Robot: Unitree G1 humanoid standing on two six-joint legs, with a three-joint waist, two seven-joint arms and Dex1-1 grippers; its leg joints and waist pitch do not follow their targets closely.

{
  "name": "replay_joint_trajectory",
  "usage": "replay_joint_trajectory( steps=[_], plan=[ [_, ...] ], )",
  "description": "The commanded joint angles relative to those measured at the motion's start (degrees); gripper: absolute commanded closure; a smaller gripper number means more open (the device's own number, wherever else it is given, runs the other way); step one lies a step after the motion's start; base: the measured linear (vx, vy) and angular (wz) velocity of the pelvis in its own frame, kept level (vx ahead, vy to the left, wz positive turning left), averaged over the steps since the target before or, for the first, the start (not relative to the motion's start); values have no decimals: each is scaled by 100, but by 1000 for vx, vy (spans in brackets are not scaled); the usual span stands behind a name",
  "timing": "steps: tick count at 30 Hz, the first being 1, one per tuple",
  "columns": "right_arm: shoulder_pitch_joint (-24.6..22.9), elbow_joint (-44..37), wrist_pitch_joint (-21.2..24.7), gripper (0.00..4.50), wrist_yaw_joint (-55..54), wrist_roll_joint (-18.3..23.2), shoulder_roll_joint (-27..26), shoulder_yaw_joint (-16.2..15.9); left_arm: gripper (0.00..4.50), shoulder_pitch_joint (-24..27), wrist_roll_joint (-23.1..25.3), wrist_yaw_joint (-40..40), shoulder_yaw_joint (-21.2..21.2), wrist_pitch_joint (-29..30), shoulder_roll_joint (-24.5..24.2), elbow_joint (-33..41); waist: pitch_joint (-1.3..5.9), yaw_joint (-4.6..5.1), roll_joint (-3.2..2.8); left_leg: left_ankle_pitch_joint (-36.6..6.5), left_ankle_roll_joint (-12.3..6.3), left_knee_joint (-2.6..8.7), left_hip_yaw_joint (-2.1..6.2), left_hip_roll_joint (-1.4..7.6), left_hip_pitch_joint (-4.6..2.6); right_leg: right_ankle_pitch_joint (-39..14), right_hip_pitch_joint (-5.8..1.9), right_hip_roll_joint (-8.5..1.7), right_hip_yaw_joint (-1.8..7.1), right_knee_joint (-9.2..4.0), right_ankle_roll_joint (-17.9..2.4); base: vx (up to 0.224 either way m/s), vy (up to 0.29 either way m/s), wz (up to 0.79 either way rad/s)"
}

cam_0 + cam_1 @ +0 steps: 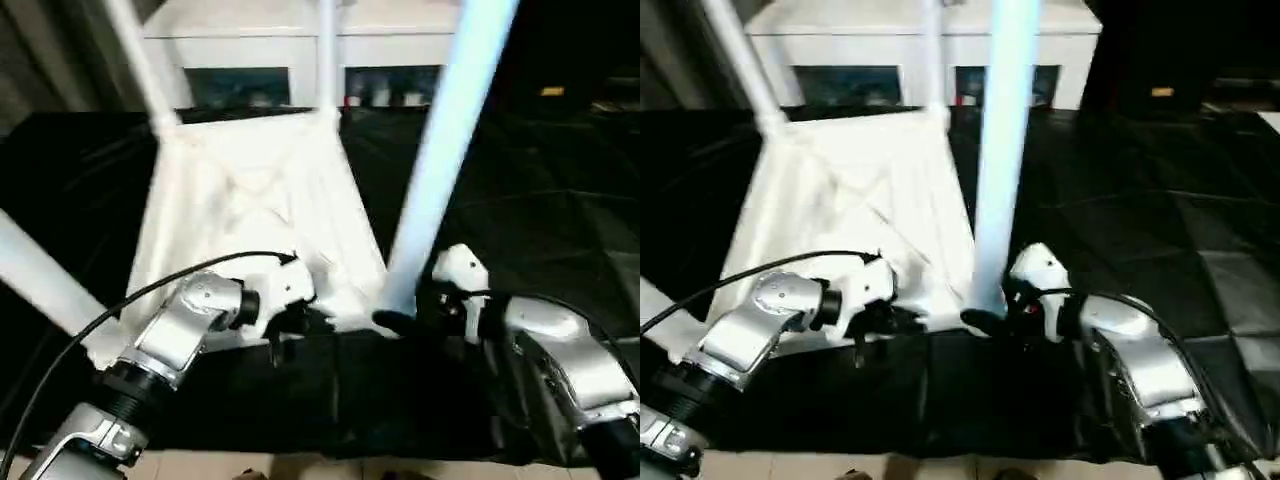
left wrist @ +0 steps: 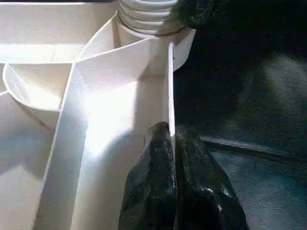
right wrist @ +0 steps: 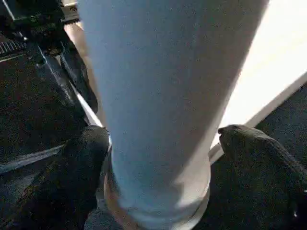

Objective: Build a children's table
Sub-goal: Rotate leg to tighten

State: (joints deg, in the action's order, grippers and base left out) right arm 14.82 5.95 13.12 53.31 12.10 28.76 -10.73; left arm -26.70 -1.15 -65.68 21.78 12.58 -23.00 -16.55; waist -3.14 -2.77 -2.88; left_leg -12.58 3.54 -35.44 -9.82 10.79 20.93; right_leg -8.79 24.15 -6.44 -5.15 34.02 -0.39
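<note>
A white plastic square table top lay upside down on a bench covered in black cloth, its ribbed underside facing up. It sat toward the bench's far edge, in front of the robot. Long round white legs rose from its corner sockets: two at the far corners and, and one slanting off at the near left corner.

The fourth long white leg stood at the near right corner, leaning slightly. The right gripper had its two black fingers spread around the base of this leg, one on either side, close against it just above the ringed collar where leg met socket. The left gripper was at the top's near edge, its black fingers pinching the thin upright rim wall between them, just short of the threaded corner socket.

Behind the bench's far edge stood a low white cabinet with dark glass openings.

The step in hand appeared to be seating the last leg while the left gripper steadied the top. The next move likely called for turning or pressing the leg fully home, keeping it straight in the socket, then releasing and turning the table upright.
</note>
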Motion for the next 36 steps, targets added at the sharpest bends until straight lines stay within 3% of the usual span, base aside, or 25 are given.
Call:
replay_joint_trajectory(
  steps=[1, 4, 8, 12, 21, 24, 27, 29, 31, 32, 36],
  plan=[
    [61, 124, -48, 35, 123, -33, 51, -80, 450, -47, -224, -112, -1, -77, 38, 213, 383, 24, 79, -1030, -482, 476, 2, 214, -57, -1352, -347, -184, 261, -335, -1481, 0, 0, 0],
    [83, 241, -100, 72, 259, -102, 95, -121, 450, -67, -164, -133, -32, -79, 18, 169, 384, 31, 90, -1116, -349, 479, -7, 204, -64, -1449, -341, -178, 276, -352, -1399, 0, 0, 0],
    [102, 317, -140, 113, 290, -113, 107, -108, 450, -75, -169, -144, -50, -68, -3, 158, 407, 37, 97, -821, -408, 460, 3, 190, -10, -1196, -378, -181, 281, -311, -1374, 0, 0, 0],
    [149, 380, -149, 153, 252, -34, 46, -15, 450, -78, -167, -133, -58, -75, -8, 147, 426, 38, 89, -626, -512, 437, 4, 187, -1, -985, -383, -180, 273, -286, -1439, 0, 0, 0],
    [67, 500, -84, 180, 227, 84, -132, 38, 450, -27, -134, -149, -5, -62, -38, 90, 428, 54, 85, -653, -552, 431, 3, 190, -2, -990, -381, -179, 268, -282, -1487, 0, 0, 0],
    [265, 1085, -113, 181, -912, -299, -570, 184, 450, -63, 115, 209, 67, -15, 67, -79, 403, 103, 85, -826, -391, 456, 10, 180, 17, -1319, -380, -181, 258, -318, -1402, 0, 0, 0],
    [564, 1808, 17, 181, -2694, -546, -1358, 570, 450, -160, 307, 945, 52, 110, 537, -364, 370, 221, 64, -1208, -91, 499, 28, 153, 13, -1926, -348, -177, 246, -383, -1181, 0, 0, 0],
    [768, 2169, 143, 181, -3736, -610, -1824, 804, 450, -304, 515, 1507, 108, 233, 897, -591, 382, 314, 91, -1457, 62, 517, 61, 145, 4, -2310, -359, -184, 228, -441, -987, 0, 0, 0],
    [850, 2307, 150, 181, -4059, -595, -2004, 883, 450, -382, 599, 1832, 96, 317, 1085, -706, 371, 337, 70, -1622, 53, 509, 57, 132, -31, -2422, -328, -173, 222, -474, -958, 0, 0, 0],
    [977, 2518, 132, 181, -4506, -578, -2274, 1003, 450, -489, 661, 2247, 69, 473, 1364, -866, 355, 361, 90, -1727, 40, 504, 37, 123, -47, -2534, -293, -164, 225, -515, -931, 0, 0, 0],
    [1272, 2968, -129, 181, -4931, -789, -2711, 794, 450, -743, 820, 3024, 3, 563, 1908, -1345, 353, 366, 76, -1990, -10, 499, 55, 100, -100, -2870, -264, -165, 190, -578, -802, 0, 0, 0]
  ],
)
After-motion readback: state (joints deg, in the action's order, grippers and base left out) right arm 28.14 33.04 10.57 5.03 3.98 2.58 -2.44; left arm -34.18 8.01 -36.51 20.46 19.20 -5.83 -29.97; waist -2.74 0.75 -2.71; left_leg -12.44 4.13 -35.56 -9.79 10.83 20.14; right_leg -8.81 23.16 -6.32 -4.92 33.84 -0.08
